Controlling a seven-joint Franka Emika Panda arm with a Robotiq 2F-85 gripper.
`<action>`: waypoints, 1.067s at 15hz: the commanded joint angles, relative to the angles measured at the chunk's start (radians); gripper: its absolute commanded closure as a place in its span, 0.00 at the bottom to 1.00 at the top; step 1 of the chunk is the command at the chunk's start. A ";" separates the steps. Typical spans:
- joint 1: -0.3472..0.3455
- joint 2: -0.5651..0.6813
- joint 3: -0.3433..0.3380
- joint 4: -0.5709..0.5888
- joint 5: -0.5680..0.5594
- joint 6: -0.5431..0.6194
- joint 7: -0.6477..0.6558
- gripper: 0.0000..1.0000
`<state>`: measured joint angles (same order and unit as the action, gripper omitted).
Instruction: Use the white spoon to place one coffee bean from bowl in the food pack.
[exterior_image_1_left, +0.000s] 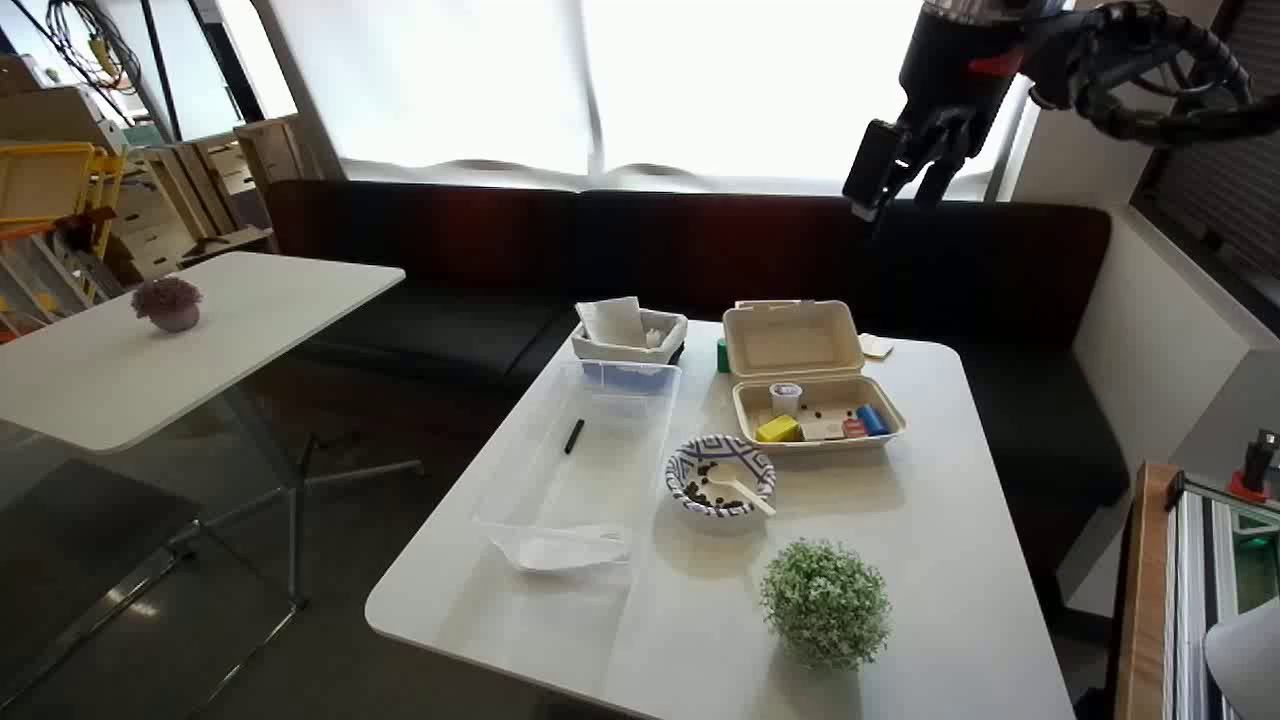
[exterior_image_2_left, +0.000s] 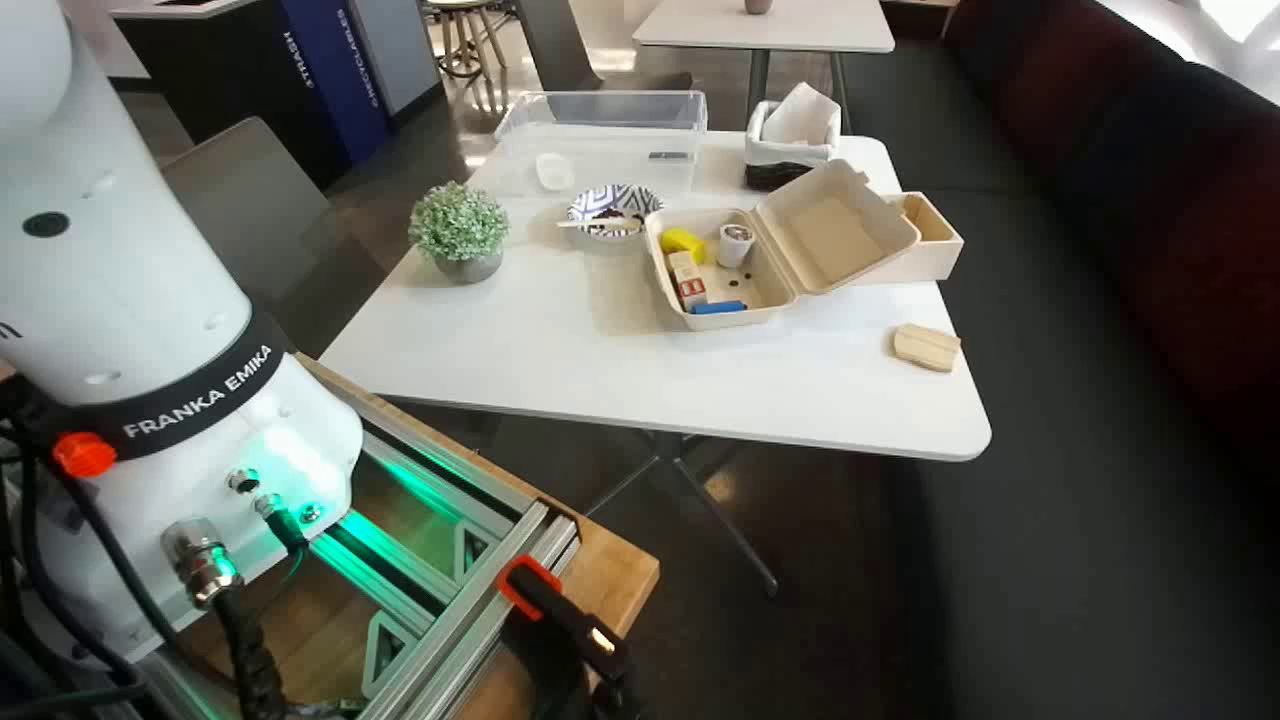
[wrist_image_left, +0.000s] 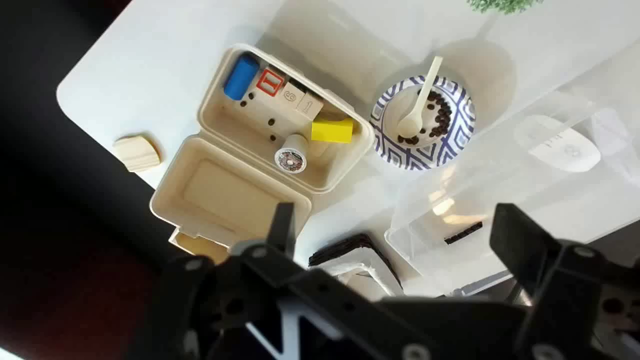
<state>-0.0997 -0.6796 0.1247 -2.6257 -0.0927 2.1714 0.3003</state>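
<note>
Wrist view, round patterned bowl (wrist_image_left: 454, 137), rectangular clamshell (wrist_image_left: 240, 146).

Arm (exterior_image_2_left: 130, 270) reads FRANKA EMIKA; blue panel (exterior_image_2_left: 338, 85), TRASH and RECYCLABLES.

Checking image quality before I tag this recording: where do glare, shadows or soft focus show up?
Wrist view: the gripper looks soft in the foreground, glare patches show at the clear bin, and grey shadows lie beside the bowl and food pack; in an exterior view, the windows are blown out to white; in an exterior view, green light and a bright glare fall on the robot base.
</note>
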 joint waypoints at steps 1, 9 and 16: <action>0.006 0.001 -0.006 0.002 -0.004 -0.004 0.003 0.00; 0.006 0.001 -0.006 0.002 -0.004 -0.004 0.003 0.00; -0.018 0.175 0.038 0.047 0.015 0.138 0.144 0.00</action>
<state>-0.0996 -0.6345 0.1248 -2.6175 -0.0828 2.2238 0.3424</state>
